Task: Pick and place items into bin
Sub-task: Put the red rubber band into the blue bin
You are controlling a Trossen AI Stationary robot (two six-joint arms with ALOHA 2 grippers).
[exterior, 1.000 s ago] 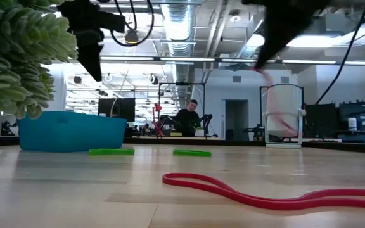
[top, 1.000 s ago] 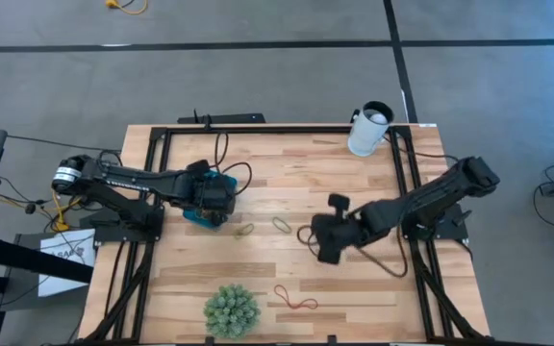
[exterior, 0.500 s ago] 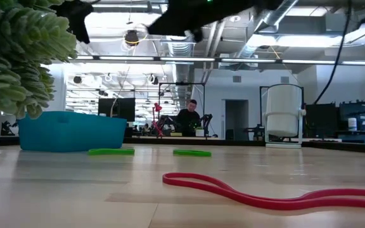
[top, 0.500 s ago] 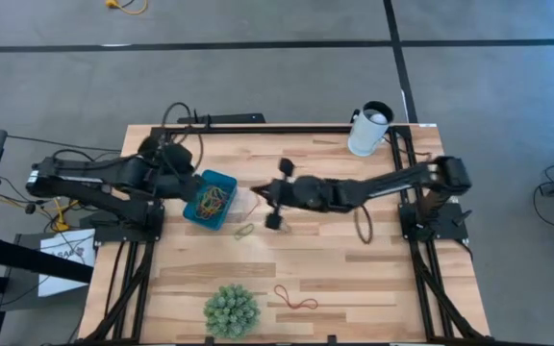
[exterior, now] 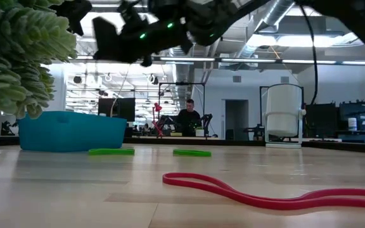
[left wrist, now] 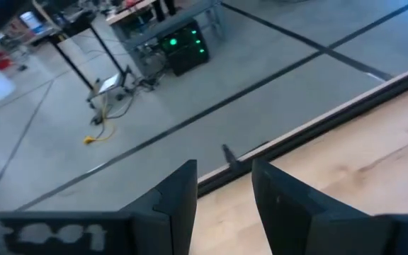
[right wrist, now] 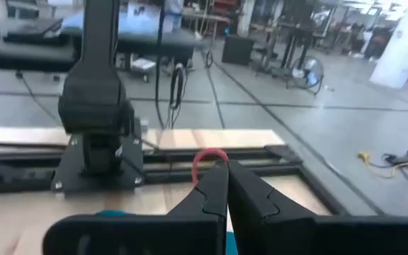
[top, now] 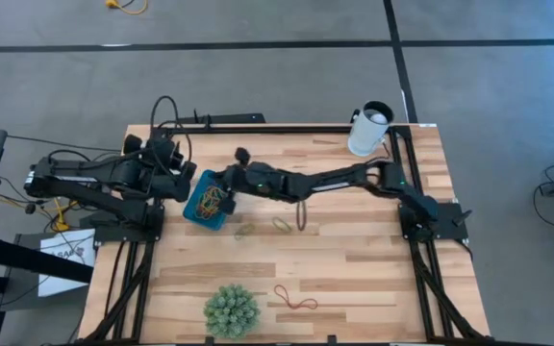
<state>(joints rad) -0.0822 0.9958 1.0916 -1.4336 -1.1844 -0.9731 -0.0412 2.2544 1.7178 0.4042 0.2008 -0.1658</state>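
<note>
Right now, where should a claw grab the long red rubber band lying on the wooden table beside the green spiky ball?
Probably from straight above: the red rubber-band loop lies flat on the wooden table, offering no raised edge from the side. Close the claw across its narrow width near the middle, catching both strands, away from the end nearest the green spiky ball.

Robotics lab — exposed ceiling ducts [exterior: 189,31], workbenches [right wrist: 119,39], concrete floor [top: 258,77]

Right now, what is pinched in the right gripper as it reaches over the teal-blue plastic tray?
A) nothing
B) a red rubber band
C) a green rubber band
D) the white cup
B: the right wrist view shows a thin red rubber band looped at the tips of the shut right gripper.
</note>
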